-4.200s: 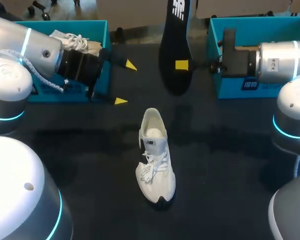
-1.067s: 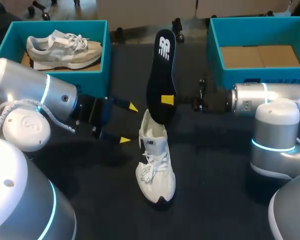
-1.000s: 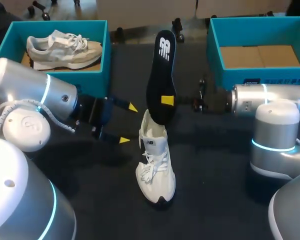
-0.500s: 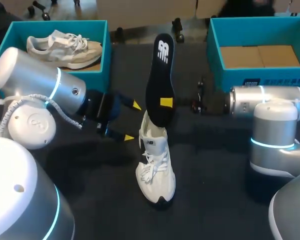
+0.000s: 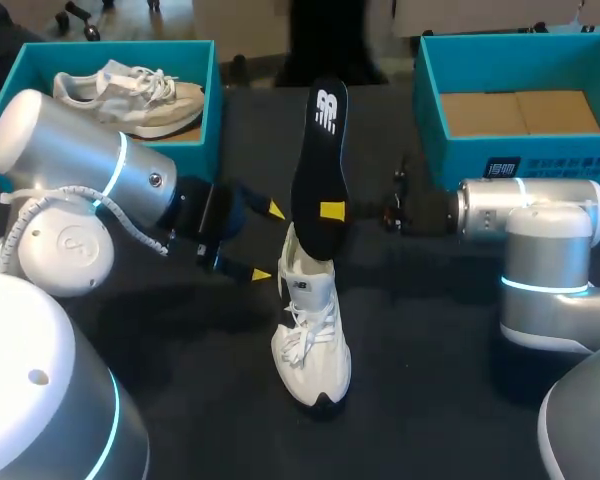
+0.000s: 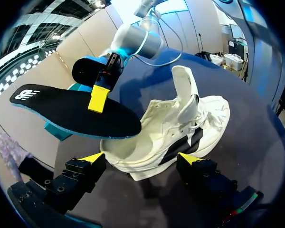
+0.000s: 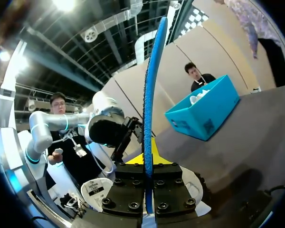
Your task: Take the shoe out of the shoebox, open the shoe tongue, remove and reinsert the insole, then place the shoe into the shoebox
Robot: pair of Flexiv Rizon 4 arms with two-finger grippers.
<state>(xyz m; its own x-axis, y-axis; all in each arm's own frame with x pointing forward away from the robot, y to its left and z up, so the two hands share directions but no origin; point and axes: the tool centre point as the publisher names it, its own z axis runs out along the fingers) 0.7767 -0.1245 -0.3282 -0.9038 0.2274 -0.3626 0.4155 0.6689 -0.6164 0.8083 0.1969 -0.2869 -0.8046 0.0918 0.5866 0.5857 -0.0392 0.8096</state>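
The white shoe [image 5: 310, 320] stands upright mid-table, toe toward the front edge. My right gripper [image 5: 332, 211] is shut on the black insole [image 5: 318, 150], which stands tilted with its lower end at the shoe's heel opening. In the right wrist view the insole [image 7: 152, 90] shows edge-on, clamped in the right gripper [image 7: 148, 164]. My left gripper [image 5: 268, 242] is open just left of the shoe's heel. From the left wrist the shoe [image 6: 180, 133] lies ahead of the open left gripper [image 6: 141, 159], with the insole [image 6: 71, 111] above its heel.
A teal shoebox [image 5: 214, 110] at the back left holds a second, beige shoe [image 5: 130, 88]. Another teal shoebox [image 5: 440, 170] at the back right shows only its cardboard floor. My right arm [image 5: 525, 210] stretches in front of that box.
My left gripper has moved right, closer to the shoe's heel. The right gripper has shifted the insole slightly left over the heel opening.
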